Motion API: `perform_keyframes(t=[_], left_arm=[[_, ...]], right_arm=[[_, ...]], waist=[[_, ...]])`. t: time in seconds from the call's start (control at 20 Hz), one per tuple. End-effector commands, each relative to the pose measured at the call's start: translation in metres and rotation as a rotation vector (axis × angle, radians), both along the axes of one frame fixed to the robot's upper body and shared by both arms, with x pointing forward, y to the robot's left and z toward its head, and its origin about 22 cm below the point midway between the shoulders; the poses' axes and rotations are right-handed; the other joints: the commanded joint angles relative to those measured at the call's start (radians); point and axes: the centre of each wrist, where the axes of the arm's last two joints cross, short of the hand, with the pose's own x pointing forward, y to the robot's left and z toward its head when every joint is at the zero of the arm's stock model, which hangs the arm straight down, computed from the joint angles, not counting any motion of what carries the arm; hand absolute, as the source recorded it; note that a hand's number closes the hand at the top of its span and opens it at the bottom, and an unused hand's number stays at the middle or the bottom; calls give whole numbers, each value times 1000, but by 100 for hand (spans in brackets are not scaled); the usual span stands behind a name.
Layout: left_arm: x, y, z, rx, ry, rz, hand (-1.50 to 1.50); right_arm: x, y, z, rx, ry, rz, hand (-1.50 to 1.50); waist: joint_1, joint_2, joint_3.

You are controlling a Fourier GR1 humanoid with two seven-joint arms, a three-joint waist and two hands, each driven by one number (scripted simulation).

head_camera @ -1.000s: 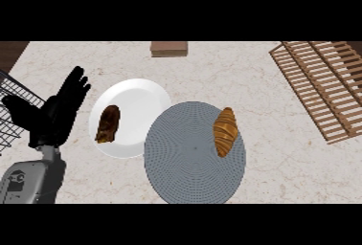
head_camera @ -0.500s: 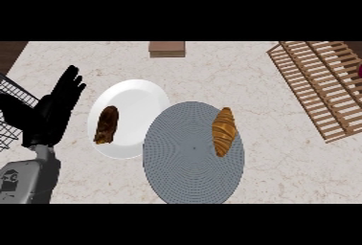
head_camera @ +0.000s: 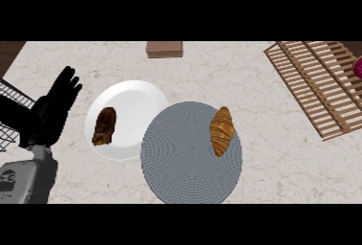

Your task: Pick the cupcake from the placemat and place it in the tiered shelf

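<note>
Toward the left edge of the beige marble worktop, a round white plate bearing a dark brown pastry. At the far edge, a small brown cardboard box. Along the left edge, a black wire rack.

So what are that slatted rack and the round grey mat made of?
The slatted rack looks like light unpainted wood: tan, matte parallel slats. The round grey mat seems woven fabric or vinyl, going by its fine ringed texture.

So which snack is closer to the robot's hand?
The dark brown one on the white plate, beside the left hand; the golden one lies farther right on the grey placemat.
</note>
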Motion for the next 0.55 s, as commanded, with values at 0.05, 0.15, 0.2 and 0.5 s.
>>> perform_keyframes(t=[0.05, 0.15, 0.2, 0.5], left_arm=[[-10, -17, 0, 9, 1, 12, 0], [6, -8, 1, -1, 16, 6, 0], [-9, -10, -6, 8, -2, -2, 0], [1, 2, -9, -14, -8, -1, 0]], right_arm=[[-56, -31, 9, 26, -48, 112, -150], [-67, -34, 12, -16, -57, 139, -150], [-76, -38, 1, -35, -52, 162, -150], [-106, -35, -23, -157, -23, 230, -150]], waist=[[-4, -3, 1], [-1, 1, 0], [1, 0, 1], [0, 2, 0]])
